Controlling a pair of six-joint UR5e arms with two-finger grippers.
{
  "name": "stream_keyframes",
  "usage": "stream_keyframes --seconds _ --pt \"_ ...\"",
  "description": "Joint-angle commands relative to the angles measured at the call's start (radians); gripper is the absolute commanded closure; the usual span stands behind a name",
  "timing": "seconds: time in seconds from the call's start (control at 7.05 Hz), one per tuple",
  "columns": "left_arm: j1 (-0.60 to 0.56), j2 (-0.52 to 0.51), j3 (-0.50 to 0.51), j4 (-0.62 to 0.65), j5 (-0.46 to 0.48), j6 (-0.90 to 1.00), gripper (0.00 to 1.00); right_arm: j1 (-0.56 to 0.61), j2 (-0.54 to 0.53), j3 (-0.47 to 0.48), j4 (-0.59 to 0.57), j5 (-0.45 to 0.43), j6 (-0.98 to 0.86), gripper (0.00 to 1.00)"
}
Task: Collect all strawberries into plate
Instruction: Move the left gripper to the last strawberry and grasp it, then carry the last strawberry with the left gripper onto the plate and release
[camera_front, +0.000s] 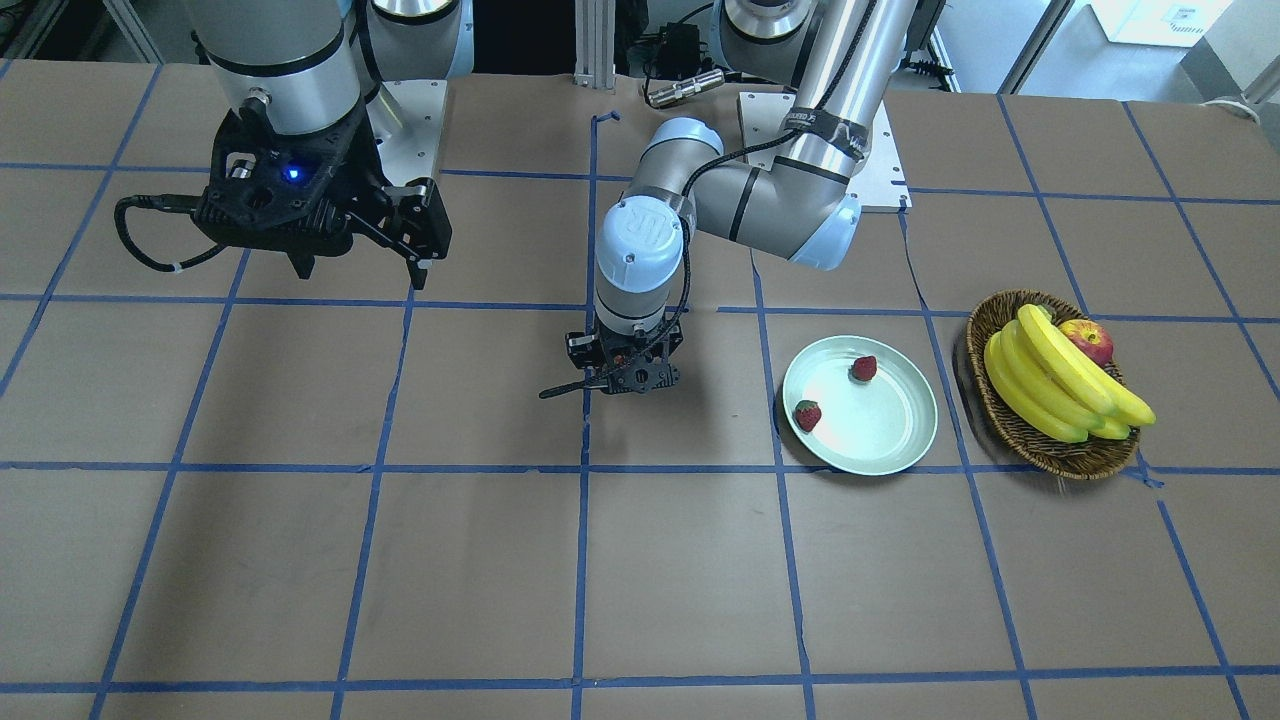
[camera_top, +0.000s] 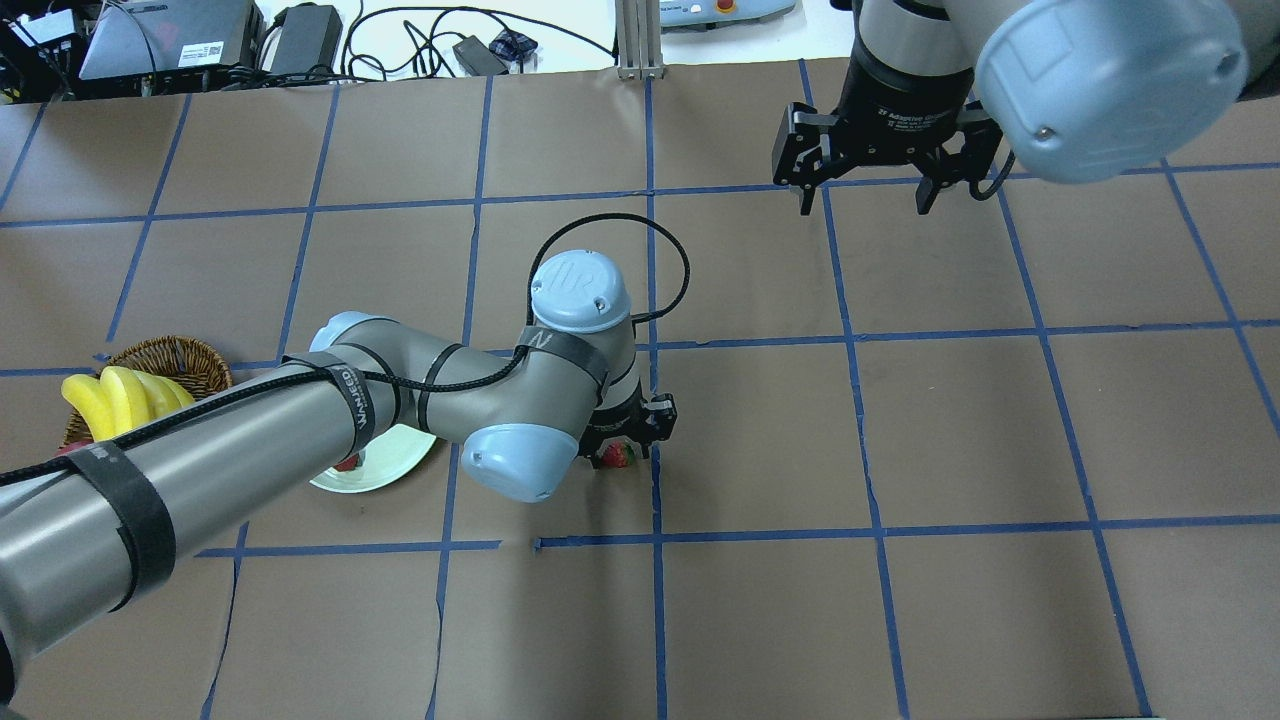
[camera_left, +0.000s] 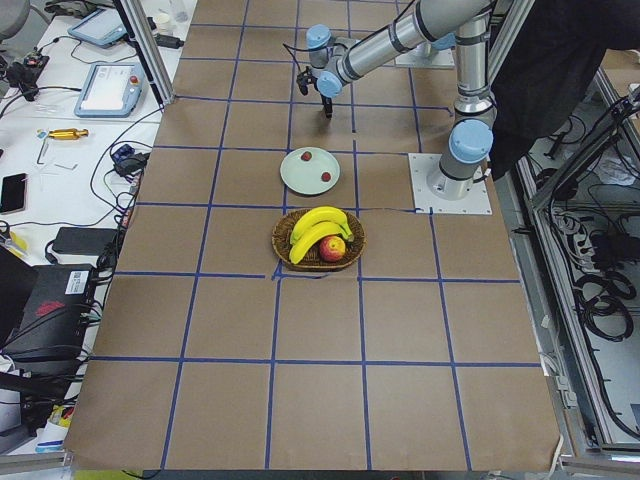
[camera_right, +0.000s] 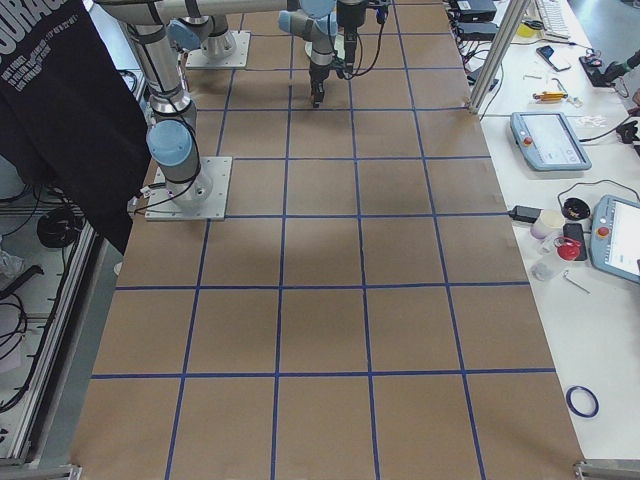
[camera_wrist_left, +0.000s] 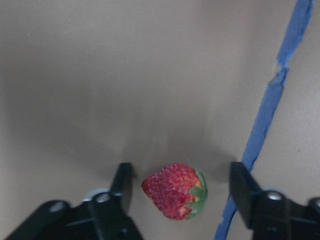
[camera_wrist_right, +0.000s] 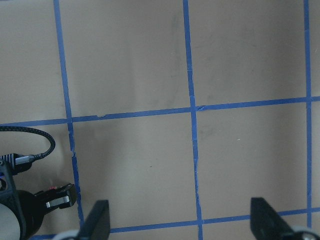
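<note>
Near the table's (camera_front: 500, 580) end on the robot's left, a basket (camera_front: 1010, 428) holds bananas (camera_front: 1050, 385) and an apple (camera_front: 1088, 340). Just beside it, toward the middle, the plate (camera_front: 885, 435) holds two strawberries (camera_front: 864, 368). A third strawberry (camera_wrist_left: 175, 191) lies mid-table beside a tape line (camera_wrist_left: 265, 120).

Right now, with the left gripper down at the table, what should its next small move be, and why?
Probably close the left gripper on the strawberry. Its open fingers stand either side of it on the table, with gaps on both sides, and two other strawberries already lie in the plate.
</note>
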Motion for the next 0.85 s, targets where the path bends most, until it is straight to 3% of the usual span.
stream_keyframes --seconds 0.0,0.43,0.71 --pt "0.0 0.007 0.004 -0.018 0.001 0.005 0.63 0.0 0.0 -0.001 0.0 0.0 0.0 0.0" --pt "0.009 0.036 0.034 -0.07 0.006 0.052 0.67 0.0 0.0 -0.001 0.0 0.0 -0.001 0.0" --pt "0.12 0.074 0.114 -0.24 0.098 0.151 0.67 0.0 0.0 -0.003 0.0 0.0 0.0 0.0"
